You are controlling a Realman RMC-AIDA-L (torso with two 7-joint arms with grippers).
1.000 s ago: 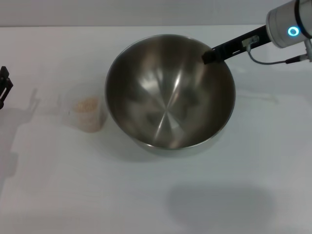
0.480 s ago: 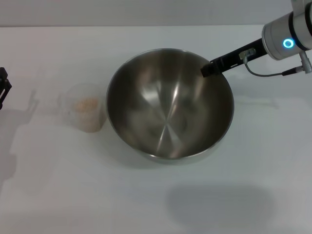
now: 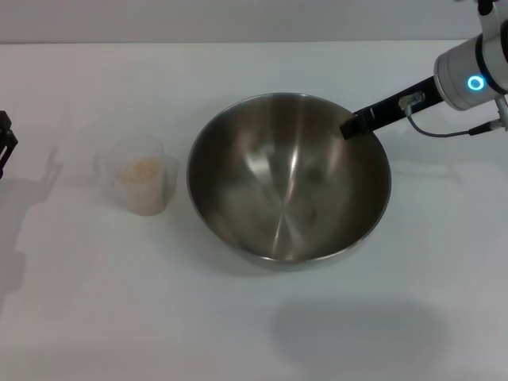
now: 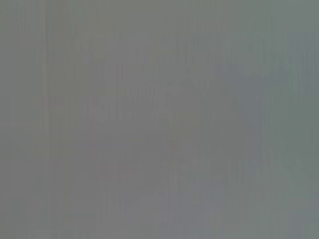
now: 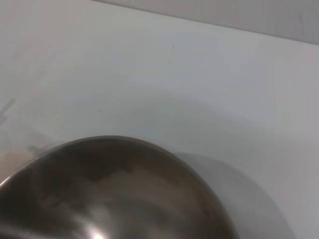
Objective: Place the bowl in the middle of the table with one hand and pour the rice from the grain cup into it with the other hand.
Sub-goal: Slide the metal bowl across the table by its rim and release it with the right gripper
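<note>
The steel bowl [image 3: 278, 190] stands on the white table [image 3: 238, 325], a little right of the middle. My right gripper [image 3: 355, 125] reaches in from the far right and is shut on the bowl's far right rim. The right wrist view shows the bowl's inside [image 5: 114, 194] from close up. The clear grain cup [image 3: 143, 178] stands upright left of the bowl, a small gap apart, with rice [image 3: 141, 167] in it. My left gripper [image 3: 6, 144] shows only as a dark piece at the left edge, away from the cup. The left wrist view shows plain grey.
The table's far edge runs along the top of the head view. Bare table [image 5: 209, 74] lies beyond the bowl in the right wrist view. The right arm's cable [image 3: 444, 132] hangs above the table right of the bowl.
My right gripper has pulled the bowl toward me and to the right, widening its gap to the grain cup. The cup and the left arm have not moved.
</note>
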